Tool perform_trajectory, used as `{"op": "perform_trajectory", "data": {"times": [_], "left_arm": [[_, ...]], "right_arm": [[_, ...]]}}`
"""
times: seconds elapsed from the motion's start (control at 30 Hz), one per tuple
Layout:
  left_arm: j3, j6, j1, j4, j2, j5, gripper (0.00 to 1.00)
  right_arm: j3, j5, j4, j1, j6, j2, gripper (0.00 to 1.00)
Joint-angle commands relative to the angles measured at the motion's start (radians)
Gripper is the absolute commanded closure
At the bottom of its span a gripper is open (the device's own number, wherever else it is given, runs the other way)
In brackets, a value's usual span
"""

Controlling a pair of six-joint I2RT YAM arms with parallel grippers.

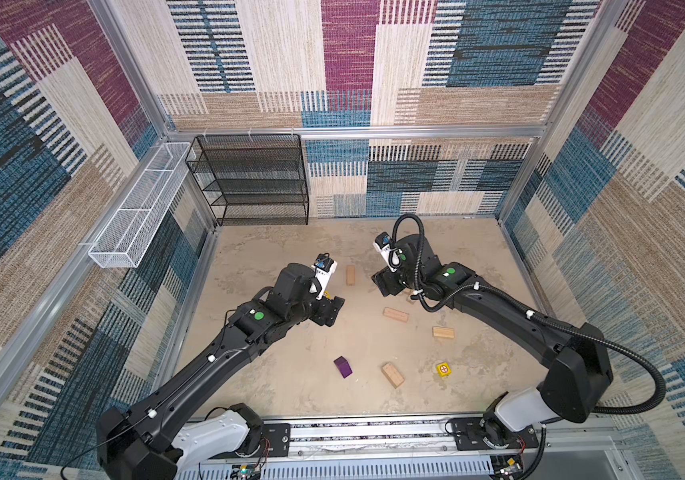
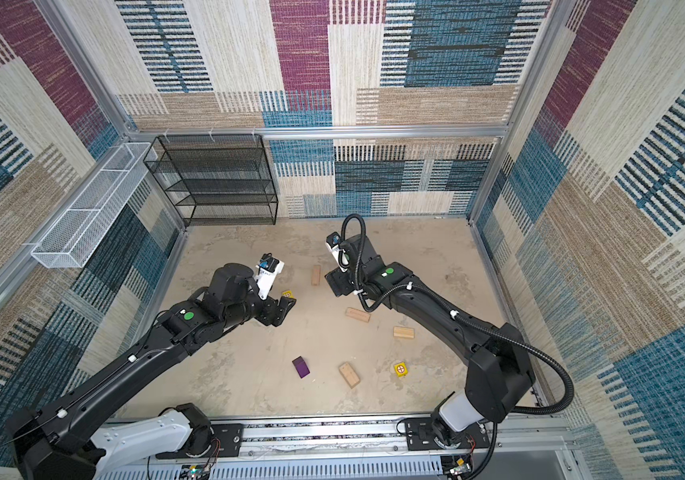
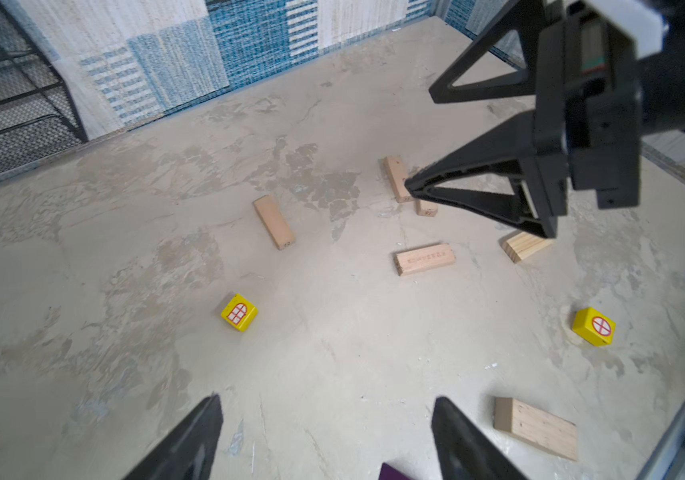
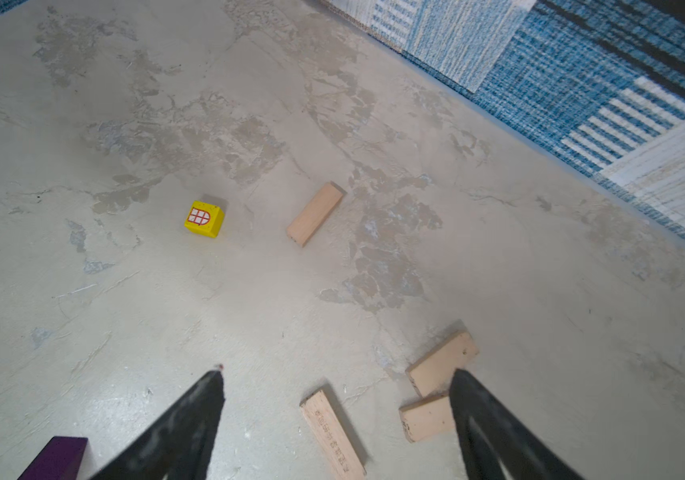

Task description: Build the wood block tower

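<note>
While both arms hang over the table (image 1: pixel 274 374), the wood blocks (image 2: pixel 358 314) lie scattered on it in a single layer, so no tower stands. The left fingers (image 3: pixel 191 444) are spread wide with nothing between them, left of the table's middle. The right fingers (image 4: pixel 486 428) are spread just as wide, also empty, and face them from the right. One brick (image 1: pixel 350 275) lies between the two sets of fingers, and the window cube (image 2: pixel 287 294), yellow with an arched window on top, sits just beside the left fingers. In the right wrist view a pair of bricks (image 4: pixel 442 363) touch at a corner, partly hidden behind one right finger, and the printed brick (image 4: pixel 332 436) lies near them. Closer to the arms' bases lie a pale brick (image 1: pixel 443 332), a slanted brick (image 1: pixel 392 375), the circle cube (image 1: pixel 443 369), yellow with a crossed red circle, and the purple block (image 1: pixel 343 367), each apart from the others.
</note>
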Motion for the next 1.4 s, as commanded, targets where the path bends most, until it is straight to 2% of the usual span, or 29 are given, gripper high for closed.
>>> {"op": "perform_trajectory", "data": {"times": [0.0, 0.17, 0.33, 0.57, 0.77, 1.13, 1.27, 1.37], "left_arm": [[0.016, 0.039, -0.052, 0.079, 0.034, -0.031, 0.16], [0.051, 0.121, -0.152, 0.135, 0.112, -0.051, 0.15], [0.085, 0.208, -0.222, 0.189, 0.183, -0.035, 0.15], [0.028, 0.243, -0.241, 0.362, 0.229, 0.078, 0.14], [0.027, 0.243, -0.242, 0.371, 0.259, 0.132, 0.15], [-0.113, 0.247, -0.24, 0.414, 0.166, 0.067, 0.15], [-0.177, 0.299, -0.239, 0.432, 0.134, 0.028, 0.14], [-0.224, 0.339, -0.233, 0.461, 0.114, 0.006, 0.14]], "right_arm": [[-0.046, -0.021, 0.023, -0.033, 0.061, -0.059, 0.14], [-0.132, -0.096, 0.014, -0.069, 0.111, -0.165, 0.14], [-0.17, -0.103, -0.07, -0.071, 0.163, -0.243, 0.14], [-0.228, -0.083, -0.188, -0.072, 0.257, -0.375, 0.17], [-0.284, -0.177, -0.224, -0.072, 0.349, -0.438, 0.22], [-0.276, -0.153, -0.229, -0.071, 0.519, -0.275, 0.3], [-0.25, -0.206, -0.22, -0.072, 0.422, -0.206, 0.3], [-0.22, -0.182, -0.204, -0.071, 0.314, -0.165, 0.35]]}}
